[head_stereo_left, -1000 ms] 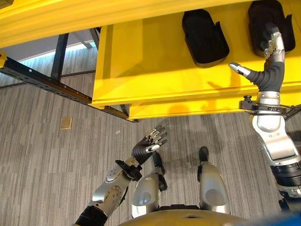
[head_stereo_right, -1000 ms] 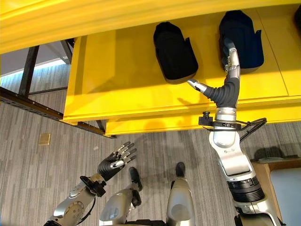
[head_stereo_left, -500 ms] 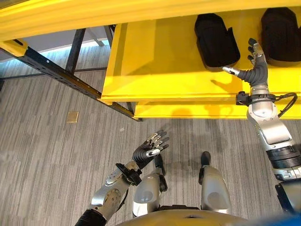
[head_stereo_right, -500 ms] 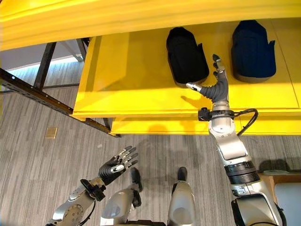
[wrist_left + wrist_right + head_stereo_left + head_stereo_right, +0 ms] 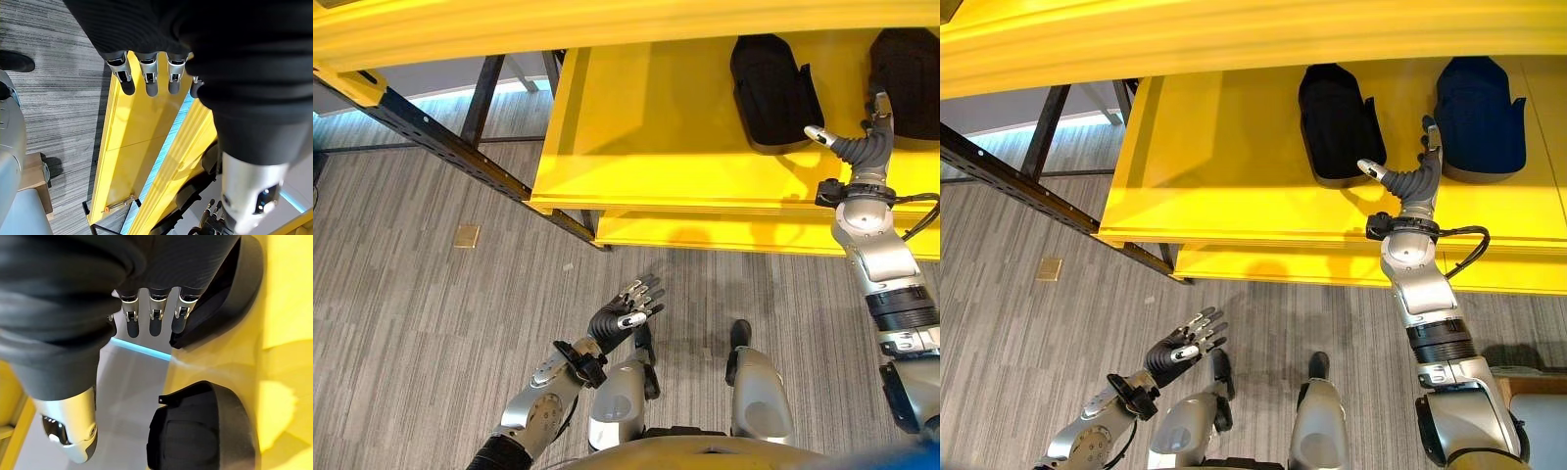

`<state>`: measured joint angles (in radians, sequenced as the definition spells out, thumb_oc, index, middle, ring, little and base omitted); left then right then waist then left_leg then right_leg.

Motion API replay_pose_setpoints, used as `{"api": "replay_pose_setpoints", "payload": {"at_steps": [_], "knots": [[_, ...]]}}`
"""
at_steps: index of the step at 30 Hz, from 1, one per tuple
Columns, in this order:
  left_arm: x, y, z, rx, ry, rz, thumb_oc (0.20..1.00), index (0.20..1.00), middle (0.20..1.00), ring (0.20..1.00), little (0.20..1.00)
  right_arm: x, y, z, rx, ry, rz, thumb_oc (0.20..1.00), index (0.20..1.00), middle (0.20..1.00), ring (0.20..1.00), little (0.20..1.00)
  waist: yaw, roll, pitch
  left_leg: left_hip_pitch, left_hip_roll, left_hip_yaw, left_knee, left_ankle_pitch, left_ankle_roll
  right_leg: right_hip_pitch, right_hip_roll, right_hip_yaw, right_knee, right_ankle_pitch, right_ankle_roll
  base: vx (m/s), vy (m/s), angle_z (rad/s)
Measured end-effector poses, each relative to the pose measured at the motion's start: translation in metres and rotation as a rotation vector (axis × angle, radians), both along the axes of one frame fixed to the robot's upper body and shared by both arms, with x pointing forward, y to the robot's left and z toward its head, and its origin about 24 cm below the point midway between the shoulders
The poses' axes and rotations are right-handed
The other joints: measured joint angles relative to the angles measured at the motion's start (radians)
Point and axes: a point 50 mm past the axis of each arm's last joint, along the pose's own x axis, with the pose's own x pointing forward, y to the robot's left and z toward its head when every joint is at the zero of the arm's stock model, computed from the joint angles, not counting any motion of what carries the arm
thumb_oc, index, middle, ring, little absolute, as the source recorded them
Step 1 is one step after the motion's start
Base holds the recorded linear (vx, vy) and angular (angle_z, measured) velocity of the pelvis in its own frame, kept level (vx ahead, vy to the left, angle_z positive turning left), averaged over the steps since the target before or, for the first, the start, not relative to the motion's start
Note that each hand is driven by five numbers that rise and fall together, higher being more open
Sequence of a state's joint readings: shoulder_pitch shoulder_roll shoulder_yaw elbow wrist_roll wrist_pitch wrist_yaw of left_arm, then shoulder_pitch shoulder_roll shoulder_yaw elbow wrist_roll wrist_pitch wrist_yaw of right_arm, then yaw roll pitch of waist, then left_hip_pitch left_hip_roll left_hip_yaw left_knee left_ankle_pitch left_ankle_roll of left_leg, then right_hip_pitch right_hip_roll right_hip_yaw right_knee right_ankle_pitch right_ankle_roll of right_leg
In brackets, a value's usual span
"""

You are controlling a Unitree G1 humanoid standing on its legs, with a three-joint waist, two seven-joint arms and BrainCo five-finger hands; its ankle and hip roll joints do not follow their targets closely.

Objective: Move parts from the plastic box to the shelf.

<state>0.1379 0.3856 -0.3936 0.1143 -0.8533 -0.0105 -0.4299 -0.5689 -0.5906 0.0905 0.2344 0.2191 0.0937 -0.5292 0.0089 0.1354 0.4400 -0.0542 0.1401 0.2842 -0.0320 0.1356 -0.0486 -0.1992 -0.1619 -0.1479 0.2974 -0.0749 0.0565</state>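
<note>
Two black moulded parts lie on the yellow shelf (image 5: 646,127): one (image 5: 773,93) near the middle and one (image 5: 908,69) at the far right. My right hand (image 5: 862,147) is raised over the shelf's front strip between them, fingers straight and thumb spread, open and holding nothing. The right wrist view shows its fingers (image 5: 154,313) just short of one part (image 5: 230,289), with the other part (image 5: 205,431) beside them. My left hand (image 5: 622,313) hangs low over the floor, open and empty, well below the shelf.
A second yellow shelf board (image 5: 607,20) runs above the first. A black steel frame beam (image 5: 440,137) slants across the left. A small tan square (image 5: 466,235) lies on the grey carpet. A pale grey surface with a brown edge (image 5: 1540,409) shows at the lower right.
The view has shifted. My right hand has drawn back from the right-hand black part towards the shelf's front edge, still open. The left hand has stayed where it was.
</note>
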Motion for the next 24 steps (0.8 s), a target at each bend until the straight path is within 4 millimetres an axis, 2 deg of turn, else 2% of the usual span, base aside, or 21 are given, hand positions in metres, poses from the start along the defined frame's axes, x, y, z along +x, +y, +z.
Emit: {"api": "replay_pose_setpoints", "payload": {"at_steps": [4, 10, 14, 17, 24], "knots": [[-0.001, 0.002, -0.004, 0.009, 0.017, 0.005, 1.0, 1.0, 1.0, 1.0, 1.0, 0.004, -0.002, -0.001, 0.002, 0.021, -0.008, 1.0, 1.0, 1.0, 1.0, 1.0, 0.003, 0.005, 0.0, 0.0, 0.0, -0.001, 0.0, 0.0, 0.0, 0.0, 0.0, -0.001, 0.001, 0.0, 0.0, 0.0, 0.0, 0.0], [-0.001, 0.002, -0.006, 0.012, 0.024, 0.002, 1.0, 1.0, 1.0, 1.0, 1.0, 0.008, -0.002, -0.012, 0.017, 0.102, 0.025, 1.0, 1.0, 1.0, 1.0, 1.0, 0.008, 0.023, 0.006, -0.001, 0.001, -0.005, 0.0, 0.001, -0.001, -0.001, 0.0, -0.004, 0.009, -0.006, -0.001, 0.0, 0.0, 0.0], [-0.002, 0.002, -0.006, 0.016, 0.027, -0.004, 1.0, 1.0, 1.0, 1.0, 1.0, 0.013, -0.002, -0.017, 0.05, 0.144, 0.046, 1.0, 1.0, 1.0, 1.0, 1.0, 0.009, 0.024, 0.006, -0.005, 0.001, -0.014, 0.001, 0.001, -0.002, -0.007, -0.002, -0.01, 0.021, -0.017, -0.004, -0.01, -0.02, 0.05], [0.001, 0.003, -0.005, 0.029, 0.019, -0.015, 1.0, 1.0, 1.0, 1.0, 1.0, 0.017, 0.002, -0.009, 0.087, 0.129, 0.084, 1.0, 1.0, 1.0, 1.0, 1.0, 0.012, 0.024, 0.008, -0.037, 0.001, -0.018, 0.008, 0.006, -0.006, -0.04, -0.004, -0.011, 0.037, -0.02, -0.005, -0.01, -0.008, 0.01], [0.007, 0.004, -0.001, 0.037, 0.001, -0.018, 1.0, 1.0, 1.0, 1.0, 1.0, 0.024, 0.004, 0.004, 0.219, 0.09, 0.128, 1.0, 1.0, 1.0, 1.0, 1.0, 0.013, 0.026, 0.055, -0.039, -0.002, -0.022, 0.017, 0.006, -0.006, -0.047, -0.01, -0.011, 0.061, -0.032, -0.006, 0.0, 0.0, 0.0]]}}
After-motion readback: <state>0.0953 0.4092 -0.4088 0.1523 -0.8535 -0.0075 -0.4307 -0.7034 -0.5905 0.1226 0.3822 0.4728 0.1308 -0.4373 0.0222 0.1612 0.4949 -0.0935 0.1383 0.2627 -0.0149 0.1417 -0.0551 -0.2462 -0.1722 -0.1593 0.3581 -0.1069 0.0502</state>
